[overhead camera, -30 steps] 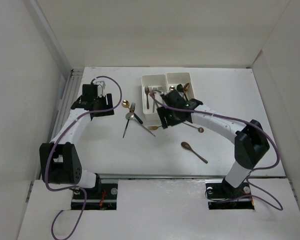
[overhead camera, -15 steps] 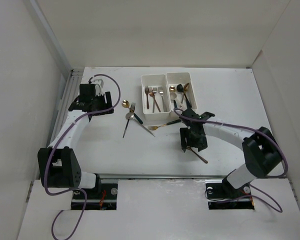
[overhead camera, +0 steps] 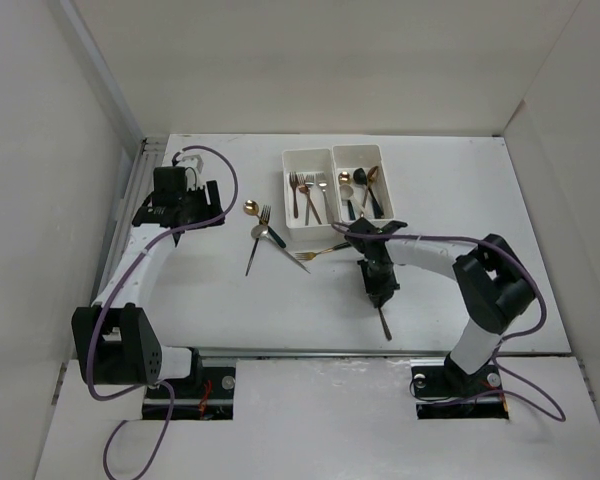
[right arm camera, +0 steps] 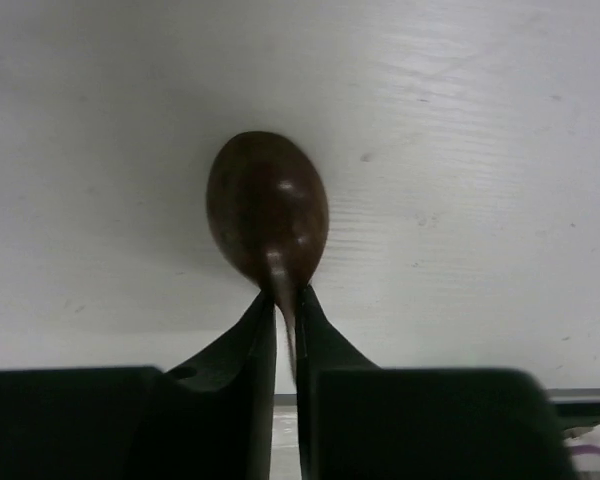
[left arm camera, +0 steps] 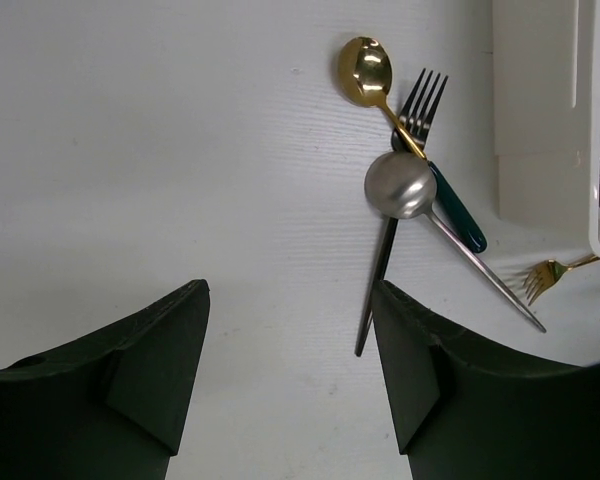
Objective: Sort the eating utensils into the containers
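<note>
White table point(overhead camera: 220, 295), loose utensils point(overhead camera: 260, 232), bare white walls point(overhead camera: 310, 70)

2 white arms point(overhead camera: 435, 257) with bulky black joints; purple cables point(overhead camera: 230, 186) loop along each; fingers point(left arm camera: 150, 390) dark green, wedge-shaped.

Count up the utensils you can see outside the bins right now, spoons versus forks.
Spoons: 3 (gold spoon, silver spoon, brown spoon in the right tool)
Forks: 2 (black-handled fork, gold fork)
Total: 5
</note>
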Robot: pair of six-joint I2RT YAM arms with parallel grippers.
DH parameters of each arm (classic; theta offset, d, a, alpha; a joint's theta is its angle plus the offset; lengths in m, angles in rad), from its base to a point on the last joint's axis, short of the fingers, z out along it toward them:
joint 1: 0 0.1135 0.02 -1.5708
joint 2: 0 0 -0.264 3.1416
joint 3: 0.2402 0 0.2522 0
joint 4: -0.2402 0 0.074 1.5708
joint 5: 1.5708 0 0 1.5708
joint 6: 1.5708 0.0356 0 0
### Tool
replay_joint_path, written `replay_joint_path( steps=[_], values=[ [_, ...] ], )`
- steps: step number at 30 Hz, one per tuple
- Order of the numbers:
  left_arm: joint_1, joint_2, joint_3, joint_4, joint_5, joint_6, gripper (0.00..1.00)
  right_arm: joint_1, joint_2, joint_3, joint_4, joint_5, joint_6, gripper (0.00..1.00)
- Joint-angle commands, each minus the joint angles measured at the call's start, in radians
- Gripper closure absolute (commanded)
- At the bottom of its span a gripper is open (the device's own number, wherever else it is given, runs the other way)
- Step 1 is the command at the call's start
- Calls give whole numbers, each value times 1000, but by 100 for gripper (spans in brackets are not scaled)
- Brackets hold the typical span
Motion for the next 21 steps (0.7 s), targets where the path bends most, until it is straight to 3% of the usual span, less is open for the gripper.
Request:
replay_joint_path(
  steps=[1,3,11,15,16,21],
  values=[
    [6,-34,27,4,-10,-1,37,66,68,1,108,4,-8,91],
    [6,-34,27,4,-10,-1,37,103,68,1,129,4,-8,100],
    [15,-34,27,4,-1,-1,37,161,-119,87,117,26,-71,100],
    [15,-34,18,4,-1,-1,37,140,-205,306,105,113,-115,100],
    [24,-34,18,4,-1,-1,37,103,-205,432,114,130,-133,100],
    [24,-34,9,4,-1,-10,37,-85,77,844,114,178,-245,100]
  ],
)
